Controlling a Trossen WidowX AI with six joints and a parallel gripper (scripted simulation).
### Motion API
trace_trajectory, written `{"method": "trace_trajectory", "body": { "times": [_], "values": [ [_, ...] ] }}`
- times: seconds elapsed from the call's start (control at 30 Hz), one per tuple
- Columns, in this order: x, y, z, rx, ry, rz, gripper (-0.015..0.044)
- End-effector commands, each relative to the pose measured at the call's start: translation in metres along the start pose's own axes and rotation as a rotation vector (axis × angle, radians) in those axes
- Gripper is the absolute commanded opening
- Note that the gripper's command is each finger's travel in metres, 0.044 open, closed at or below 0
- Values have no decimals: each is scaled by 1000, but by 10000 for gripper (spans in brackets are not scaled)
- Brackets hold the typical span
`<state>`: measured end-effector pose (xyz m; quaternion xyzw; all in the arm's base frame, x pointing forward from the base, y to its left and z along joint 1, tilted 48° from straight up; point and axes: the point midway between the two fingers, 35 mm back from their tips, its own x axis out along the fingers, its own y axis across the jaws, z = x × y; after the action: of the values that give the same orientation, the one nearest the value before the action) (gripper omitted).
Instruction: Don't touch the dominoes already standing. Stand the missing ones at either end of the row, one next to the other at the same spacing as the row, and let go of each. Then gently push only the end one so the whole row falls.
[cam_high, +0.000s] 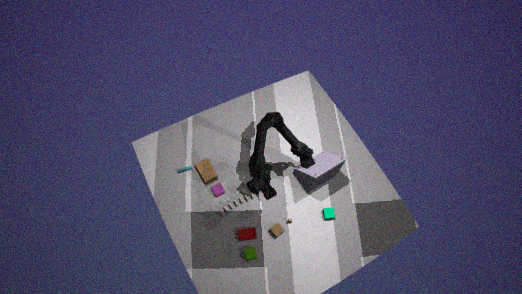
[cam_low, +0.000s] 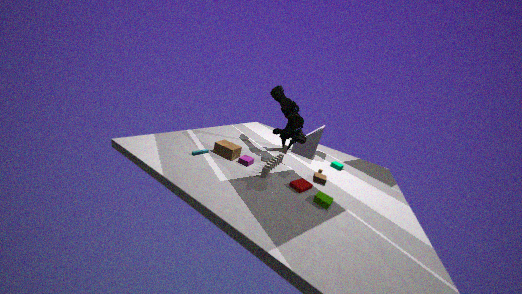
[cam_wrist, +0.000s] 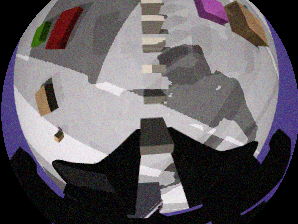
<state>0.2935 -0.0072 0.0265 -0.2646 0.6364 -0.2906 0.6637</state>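
A row of pale, thin dominoes (cam_high: 240, 201) (cam_low: 274, 162) (cam_wrist: 153, 69) stands upright and evenly spaced. My gripper (cam_low: 285, 146) (cam_wrist: 153, 132) is shut on a domino (cam_wrist: 156, 149), dark on its upper face and pale on its lower edge in the wrist view. The held domino is in line with the row, just beyond its end nearest the arm. A gap shows between it and the end standing domino (cam_wrist: 153, 96). In the top view the arm hides the fingertips. Whether the held domino touches the table cannot be told.
A magenta block (cam_high: 217, 190) (cam_low: 246, 160) and a brown box (cam_high: 206, 171) (cam_low: 227, 150) are on one side of the row. A red block (cam_high: 247, 234) (cam_low: 301, 185), green block (cam_high: 250, 254) and small brown block (cam_high: 276, 230) are on the other. A lilac slanted panel (cam_high: 322, 164) is by the arm's base.
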Motion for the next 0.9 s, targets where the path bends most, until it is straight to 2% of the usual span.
{"method": "trace_trajectory", "body": {
  "times": [0.0, 0.23, 0.6, 0.87],
  "values": [
    [17, -2, -2, -6, 0, -8, 107],
    [48, -6, -8, -5, 2, -18, 107],
    [49, -6, -8, -5, 2, -18, 107],
    [49, -6, -8, -5, 2, -18, 317]
  ]
}}
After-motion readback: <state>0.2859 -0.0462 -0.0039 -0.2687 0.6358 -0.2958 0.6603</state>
